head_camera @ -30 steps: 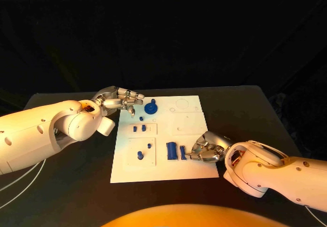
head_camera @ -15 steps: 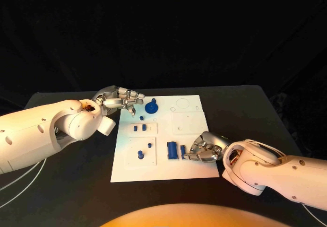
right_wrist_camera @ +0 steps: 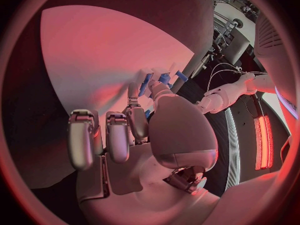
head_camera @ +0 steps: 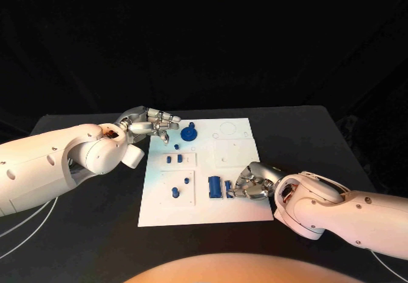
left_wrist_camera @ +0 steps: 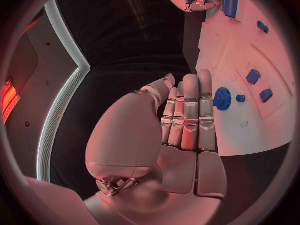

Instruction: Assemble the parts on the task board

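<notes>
Fingers of the right hand (head_camera: 255,181) curled over a thin blue part (head_camera: 229,189), half hiding it; left hand (head_camera: 155,124) fingers lay together, holding nothing

a black table (head_camera: 315,127) stands before a dark backdrop, lit by warm light.

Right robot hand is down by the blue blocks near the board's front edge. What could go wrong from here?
1. The right robot hand crowds the narrow blue piece beside the larger blue block; it could knock either one over.
2. Its fingers hide that piece in the head view, so a poor hold may go unnoticed.
3. The left robot hand sits close to the round blue part; any drift might bump it.
</notes>
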Tool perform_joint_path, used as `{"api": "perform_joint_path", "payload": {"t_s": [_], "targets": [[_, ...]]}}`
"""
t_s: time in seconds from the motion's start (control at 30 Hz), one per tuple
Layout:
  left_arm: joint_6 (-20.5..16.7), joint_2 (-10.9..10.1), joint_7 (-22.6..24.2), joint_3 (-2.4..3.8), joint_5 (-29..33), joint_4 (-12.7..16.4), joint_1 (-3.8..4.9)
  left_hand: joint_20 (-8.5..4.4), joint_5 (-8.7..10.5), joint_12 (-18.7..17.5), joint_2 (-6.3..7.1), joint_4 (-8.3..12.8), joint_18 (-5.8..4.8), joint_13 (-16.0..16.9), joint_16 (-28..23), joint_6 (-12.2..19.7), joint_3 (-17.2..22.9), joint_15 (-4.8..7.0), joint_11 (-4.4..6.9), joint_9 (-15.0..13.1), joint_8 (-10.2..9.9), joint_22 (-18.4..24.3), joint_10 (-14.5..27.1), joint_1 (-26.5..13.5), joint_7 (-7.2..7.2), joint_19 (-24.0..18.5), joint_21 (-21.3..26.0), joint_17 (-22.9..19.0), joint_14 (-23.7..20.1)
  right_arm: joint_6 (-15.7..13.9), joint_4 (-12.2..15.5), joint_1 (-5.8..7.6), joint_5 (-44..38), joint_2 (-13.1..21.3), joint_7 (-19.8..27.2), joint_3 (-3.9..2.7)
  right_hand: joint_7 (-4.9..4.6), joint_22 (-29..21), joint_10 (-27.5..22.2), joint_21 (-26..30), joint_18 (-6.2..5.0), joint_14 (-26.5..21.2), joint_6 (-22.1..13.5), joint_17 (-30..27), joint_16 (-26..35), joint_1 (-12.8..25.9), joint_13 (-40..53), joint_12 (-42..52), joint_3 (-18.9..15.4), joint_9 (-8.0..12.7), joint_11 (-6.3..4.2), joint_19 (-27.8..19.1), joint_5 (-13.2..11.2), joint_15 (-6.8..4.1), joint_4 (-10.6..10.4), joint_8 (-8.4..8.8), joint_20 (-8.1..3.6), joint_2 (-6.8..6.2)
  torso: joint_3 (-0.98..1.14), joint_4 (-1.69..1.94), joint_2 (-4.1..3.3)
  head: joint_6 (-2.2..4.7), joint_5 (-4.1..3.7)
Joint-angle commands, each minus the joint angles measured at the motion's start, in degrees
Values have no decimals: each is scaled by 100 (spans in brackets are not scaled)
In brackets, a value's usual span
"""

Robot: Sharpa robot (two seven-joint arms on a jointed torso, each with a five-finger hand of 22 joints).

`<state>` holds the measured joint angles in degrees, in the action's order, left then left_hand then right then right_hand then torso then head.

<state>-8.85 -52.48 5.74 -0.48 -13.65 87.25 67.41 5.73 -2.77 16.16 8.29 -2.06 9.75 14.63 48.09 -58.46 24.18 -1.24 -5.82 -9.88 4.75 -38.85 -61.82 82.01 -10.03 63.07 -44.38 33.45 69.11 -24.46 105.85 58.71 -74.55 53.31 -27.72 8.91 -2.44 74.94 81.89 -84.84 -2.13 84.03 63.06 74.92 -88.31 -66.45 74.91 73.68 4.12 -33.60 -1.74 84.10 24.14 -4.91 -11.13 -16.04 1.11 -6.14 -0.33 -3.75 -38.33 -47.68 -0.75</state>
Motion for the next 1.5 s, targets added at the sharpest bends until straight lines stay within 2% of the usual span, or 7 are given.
{"api": "perform_joint_path", "payload": {"t_s": [0.03, 0.43, 0.57, 0.73, 1.3, 1.33, 1.5], "targets": [[82, 8, 33, 4, 32, 11, 2, 38, -19, 35, -41, -3, 84, 5, -11, 40, -29, 8, 2, 8, 22, 5, 31, 7, -8, 14, 37, -5, -49, -141, 79, -3, -62, 54, 65, -4, -7, 1322, -1, 11, 100, 547, -11, 1292, -17, -22, 293, 5, -41, -9, 12, 464, -20, -32, -9, 13, -24, 17, -4, -7, 6, 12, 0], [-101, 90, 256, -28, 334, -111, -2, 52, -17, 58, -24, -53, 80, 12, -64, 56, -91, -7, -1, 13, 31, 39, 55, -53, -5, -32, 104, -34, -134, -589, -547, 466, 3128, 195, 2692, -26, -208, 698, -966, 1729, -227, 283, -457, 389, 721, -538, -814, -1540, -192, 79, 182, -19, -169, 105, 216, 264, 92, 163, -62, -3, 142, 164, -61], [-285, 203, 483, -54, 619, -263, -47, 132, -20, 36, -32, -117, 59, -23, -634, 75, -130, -93, -53, 20, 59, 267, 160, -65, -19, -479, 553, -323, -691, -254, -1199, 672, 4319, 9, 3508, -27, -475, -889, -2353, 5468, -784, -805, -866, -1920, 3071, -905, -2308, -3574, -84, 248, 412, -1379, -698, 336, 383, 537, 283, 305, -107, 5, 263, 249, -84], [-549, 362, 816, -64, 1020, -508, -155, 359, -9, -144, -40, -265, 10, -217, -1829, 129, -128, -300, -147, 32, 81, 797, 262, -109, -38, -1123, 1448, -949, -1184, 127, -2042, 822, 5237, -361, 4072, -30, -745, -2008, -3119, 6888, -780, -2139, -1222, -3549, 5389, -1220, -3361, -4671, 200, 541, 784, -2279, -1023, 702, 465, 738, 628, 389, -144, 4, 384, 449, -109], [-1171, 1043, 1627, -61, 1793, -1406, -441, 1101, -10, -1244, -121, -536, -146, -1070, -4273, 502, -761, -873, -451, 473, -105, 2681, 604, -73, 182, -2068, 3948, -2407, -1945, 963, -4076, 900, 6763, -1566, 4863, -94, -824, -5405, -2011, 8113, -850, -1845, -570, -6657, 8335, -1087, -7112, -6818, 1181, 2227, 1008, -2865, -1396, 1121, 955, 1237, 1189, 398, -77, 92, 579, 1081, -2], [-941, 1001, 1268, -66, 1589, -1381, -426, 596, 277, -1616, -297, -314, -354, -1463, -4809, 2113, -1246, -571, -155, 988, -475, 3031, 2285, -2508, 459, -3358, 4438, -2678, -3454, 565, -4011, 910, 6409, -1529, 4535, -93, -502, -5985, -3895, 8484, -467, -3854, -2310, -6874, 8831, 1201, -7491, -6959, 694, 2543, 761, -4567, -1686, 939, 1113, 1604, 806, 614, -94, 76, 556, 1026, -19], [-1114, 986, 1344, -58, 1574, -1271, -446, 432, 277, -1616, -416, -241, -416, -1463, -4809, 2646, -1443, -474, -42, 988, -475, 3183, 2844, -3328, 512, -3758, 4438, -2803, -3930, 392, -3846, 858, 6480, -1484, 4618, -147, -395, -6257, -4492, 8484, -467, -4480, -2879, -7001, 8831, 2042, -7491, -7368, 547, 2689, 673, -5096, -1804, 491, 1113, 1604, 663, 614, -58, 161, 601, 1112, 8]]}}
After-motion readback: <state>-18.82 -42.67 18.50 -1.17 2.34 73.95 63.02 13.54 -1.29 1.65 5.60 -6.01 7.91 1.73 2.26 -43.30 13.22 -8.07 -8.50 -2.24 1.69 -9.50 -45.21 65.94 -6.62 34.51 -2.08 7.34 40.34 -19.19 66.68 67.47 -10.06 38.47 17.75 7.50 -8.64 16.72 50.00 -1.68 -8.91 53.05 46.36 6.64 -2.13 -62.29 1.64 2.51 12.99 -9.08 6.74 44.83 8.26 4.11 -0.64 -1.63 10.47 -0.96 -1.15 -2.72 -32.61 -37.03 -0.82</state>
